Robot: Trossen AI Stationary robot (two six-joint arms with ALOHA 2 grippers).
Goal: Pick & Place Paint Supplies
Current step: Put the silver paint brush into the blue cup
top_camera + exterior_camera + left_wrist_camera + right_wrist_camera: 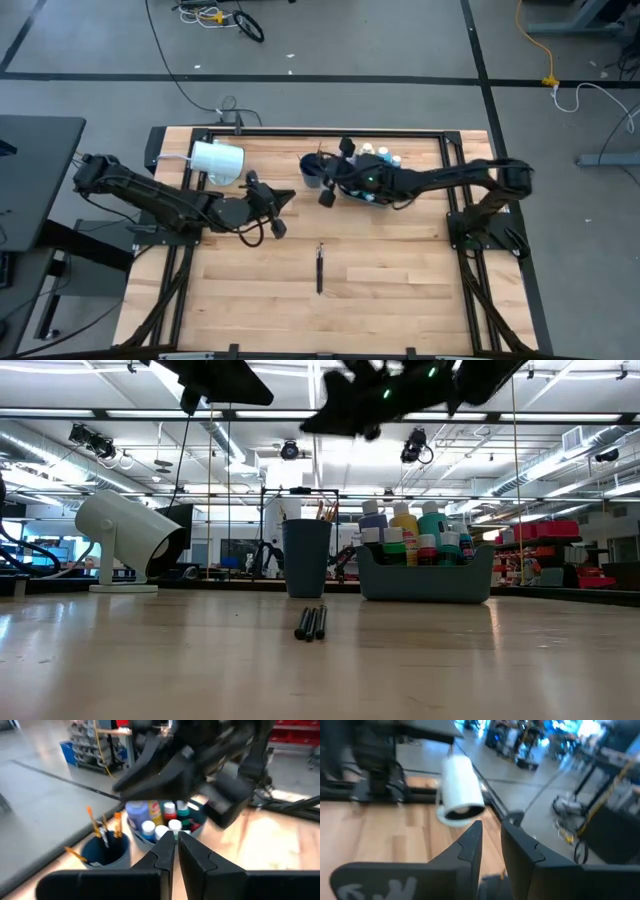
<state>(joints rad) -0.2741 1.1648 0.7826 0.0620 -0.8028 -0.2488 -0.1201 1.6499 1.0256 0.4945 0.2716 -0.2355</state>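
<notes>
Sorting paint supplies: R arm over cup, brushes left on table

Hovering above the dark cup [312, 170], the right gripper [327, 192] sits high over the back-centre of the table [400, 270]; placement reads like a drop-off spot for brushes. In the right wrist view its fingers [470, 850] stand a small way apart w/ nothing between them, so partly open, holding nothing. Left gripper [272, 205] hangs mid-table, just left of the cup, pointing toward the containers; in the left wrist view its fingers [165, 852] are nearly touching w/ only a thin slit, empty. Moving slowly.

Containers:
- Cup: holds several brushes [102, 827] standing up, orange bristles up, can't count exactly.
- Teal bin [425, 575], just right of the cup: packed w/ white-capped paint bottles [405, 530], upright, yellow/teal/red/purple-ish, a few taller at the back. Looks near full.

Still out: dark brushes [310, 622] lying flat near table centre, well in front of both containers; look like 2 or 3 side by side in low view, touching. Judgement: these are the remaining picks, cup is the likely target.

White lamp stands at back left, not part of the job.
</notes>
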